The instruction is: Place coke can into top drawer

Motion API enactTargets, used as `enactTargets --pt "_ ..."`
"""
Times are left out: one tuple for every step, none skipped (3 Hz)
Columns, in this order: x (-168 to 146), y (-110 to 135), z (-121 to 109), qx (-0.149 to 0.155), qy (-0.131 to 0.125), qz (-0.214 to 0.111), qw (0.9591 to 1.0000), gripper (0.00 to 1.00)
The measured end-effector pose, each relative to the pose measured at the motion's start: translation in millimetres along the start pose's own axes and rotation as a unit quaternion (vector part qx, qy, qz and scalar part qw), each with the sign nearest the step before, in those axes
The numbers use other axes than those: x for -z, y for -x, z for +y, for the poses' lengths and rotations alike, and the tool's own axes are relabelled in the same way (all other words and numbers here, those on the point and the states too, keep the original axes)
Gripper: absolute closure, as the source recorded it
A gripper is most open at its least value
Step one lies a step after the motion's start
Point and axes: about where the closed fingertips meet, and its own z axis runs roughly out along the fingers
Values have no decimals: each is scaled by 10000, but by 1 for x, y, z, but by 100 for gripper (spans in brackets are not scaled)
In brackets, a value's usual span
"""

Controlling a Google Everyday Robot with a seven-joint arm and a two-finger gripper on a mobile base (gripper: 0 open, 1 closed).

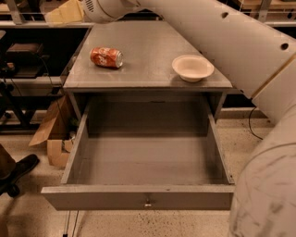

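- Gripper (64,11) at top left, beyond the cabinet's far left corner, higher up than the can and behind it; released or clenched: cannot tell.
- Arm (231,41), white, stretching from lower right up to top left, over the cabinet's right side.
- Can (106,57) lying on its side on the cabinet top (143,41), near the left edge, one silver end turned right; red-orange, with white lettering that is not legible.
- Bowl (193,67), cream-white, upright on the right of the same top, well apart from the can.
- Drawer (138,198) standing wide open below the top; small metal knob (147,202) at the centre of its front panel.
- Cardboard box (51,134) on the floor just left of the drawer; dark shoe (18,169) further left.
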Motion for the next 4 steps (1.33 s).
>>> enactTargets --pt "-31 -9 -10 -47 -27 -349 9994 0" --pt "-61 -17 -25 -205 -86 -529 9984 0" --pt "-78 -25 -52 -316 -358 -409 9980 0" --pt "-76 -45 -99 -370 -708 -35 9968 0"
